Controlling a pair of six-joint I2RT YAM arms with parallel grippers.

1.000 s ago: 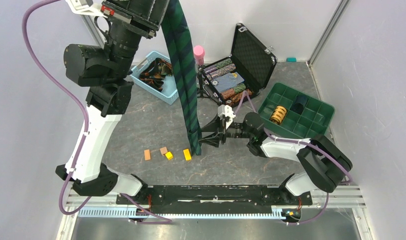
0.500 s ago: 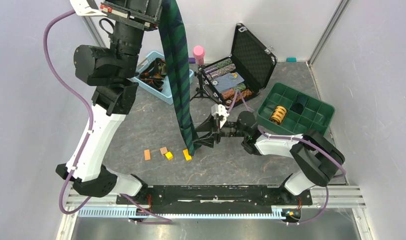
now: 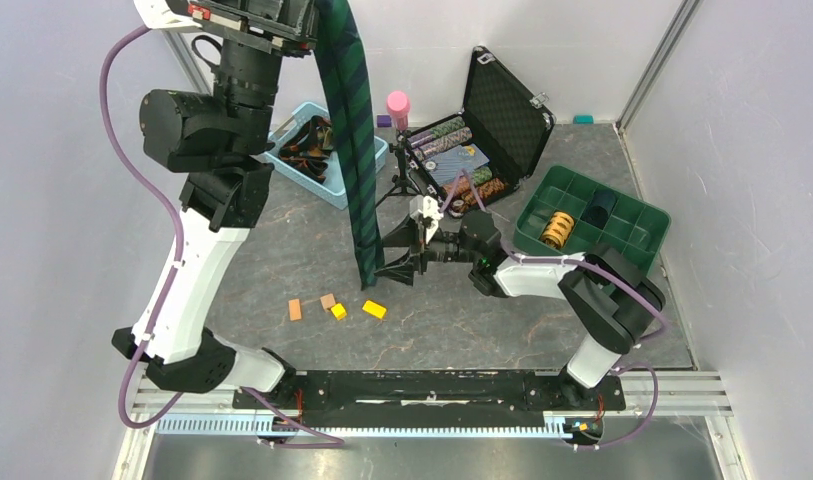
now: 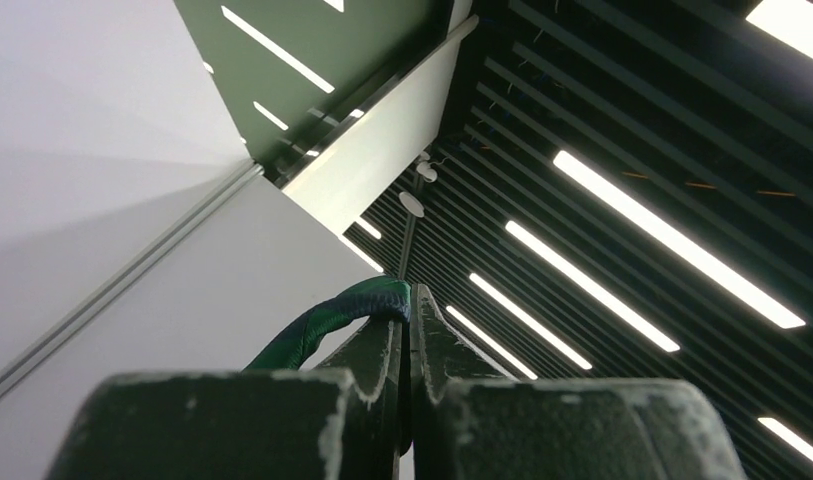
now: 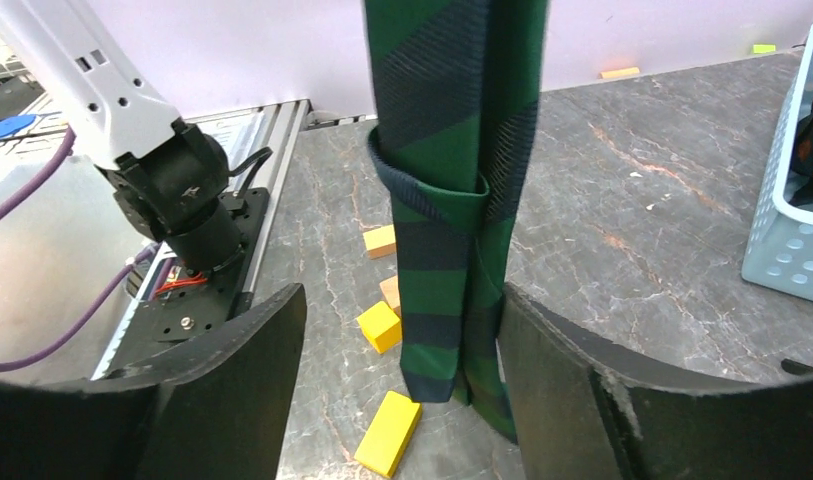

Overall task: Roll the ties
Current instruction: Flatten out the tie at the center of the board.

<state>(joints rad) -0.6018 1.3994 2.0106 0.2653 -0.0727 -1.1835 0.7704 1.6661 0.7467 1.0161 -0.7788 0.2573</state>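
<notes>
**While our left hand holds the plaid tie high, our right hand stands wide about its tail**

Where the left arm reaches up to the top edge of the overhead view, our left hand [image 4: 410,330] is pinched tight on the plaid tie [image 3: 350,140], whose fold loops over the fingertips in the left wrist view. From there the green-and-navy tie hangs straight down, doubled, with a band of its own cloth round both layers. How near its pointed ends come to the counter [image 3: 462,330] we cannot tell.

Our right hand [image 3: 397,255] lies low and level, reaching in from the right, fingers spread wide with the tail of the tie between them. The tie hangs closer to one finger, with clear space at the other, and nothing is gripped.

Just beside the tail, on the near side, lie four small orange and yellow blocks [image 3: 374,309]. Beyond them we see bare counter running to the rail [image 3: 432,385] that carries both bases. Behind the tie and to the left sits a blue basket [image 3: 327,188] heaped with the other ties [image 3: 307,140]. A black case [image 3: 502,110] stands open behind the right hand, and a green tray [image 3: 622,235] lies near the right wall. Walls close the counter on the left, back and right sides.
</notes>
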